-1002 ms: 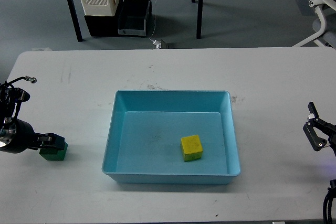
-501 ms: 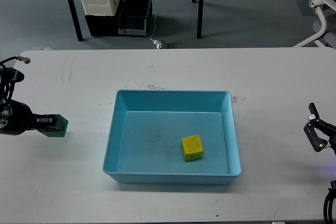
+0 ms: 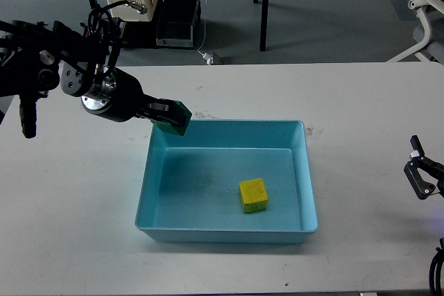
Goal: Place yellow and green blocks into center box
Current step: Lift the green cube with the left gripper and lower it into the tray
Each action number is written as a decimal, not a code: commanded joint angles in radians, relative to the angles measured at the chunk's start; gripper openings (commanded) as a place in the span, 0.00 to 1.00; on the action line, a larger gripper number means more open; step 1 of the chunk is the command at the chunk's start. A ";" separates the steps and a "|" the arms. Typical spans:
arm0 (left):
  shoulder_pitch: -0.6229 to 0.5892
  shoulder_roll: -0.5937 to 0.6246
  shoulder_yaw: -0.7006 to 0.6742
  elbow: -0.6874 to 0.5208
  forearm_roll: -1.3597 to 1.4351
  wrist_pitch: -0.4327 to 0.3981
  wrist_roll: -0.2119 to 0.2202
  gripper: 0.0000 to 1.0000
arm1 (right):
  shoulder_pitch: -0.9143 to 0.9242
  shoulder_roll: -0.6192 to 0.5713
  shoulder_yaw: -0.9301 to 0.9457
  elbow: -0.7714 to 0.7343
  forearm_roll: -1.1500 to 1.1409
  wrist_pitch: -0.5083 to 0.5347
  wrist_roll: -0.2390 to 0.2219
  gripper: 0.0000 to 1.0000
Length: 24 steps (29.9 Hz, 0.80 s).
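A grey floor and black table legs are seen behind the white table (image 3: 83,227). On the left, the green block (image 3: 173,118) is clamped in the left gripper (image 3: 166,116), above the back left corner of the blue box (image 3: 226,231). It should be carried over the bare floor of the box, lowered, then let go. The yellow block (image 3: 253,195) lies inside already. At the far right, the right gripper (image 3: 420,173) is held apart with nothing in it.

No text, label, brand, number or sign can be read anywhere in this view.
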 commanded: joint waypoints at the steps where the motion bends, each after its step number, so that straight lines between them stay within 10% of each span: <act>1: -0.035 -0.150 0.038 0.040 0.000 0.000 -0.003 0.02 | 0.000 0.000 0.002 -0.013 -0.001 0.001 0.000 1.00; 13: -0.021 -0.287 0.110 0.041 -0.002 0.000 -0.013 0.18 | 0.003 0.000 0.005 -0.013 -0.001 0.001 0.000 1.00; 16: -0.019 -0.287 0.110 0.040 -0.007 0.000 -0.035 0.41 | 0.001 0.000 0.007 -0.014 -0.002 0.001 0.000 1.00; 17: -0.019 -0.287 0.109 0.040 -0.010 0.000 -0.046 0.56 | 0.001 0.000 0.007 -0.014 -0.002 0.002 0.000 1.00; 18: -0.019 -0.289 0.109 0.041 -0.017 0.000 -0.059 0.91 | 0.001 0.000 0.007 -0.014 -0.002 0.003 0.000 1.00; 19: -0.018 -0.289 0.103 0.043 -0.025 0.000 -0.069 1.00 | 0.003 -0.002 0.007 -0.014 -0.002 0.003 0.000 1.00; 24: -0.036 -0.283 0.080 0.048 -0.119 0.000 -0.076 1.00 | 0.009 -0.002 0.002 -0.013 -0.004 0.004 0.000 1.00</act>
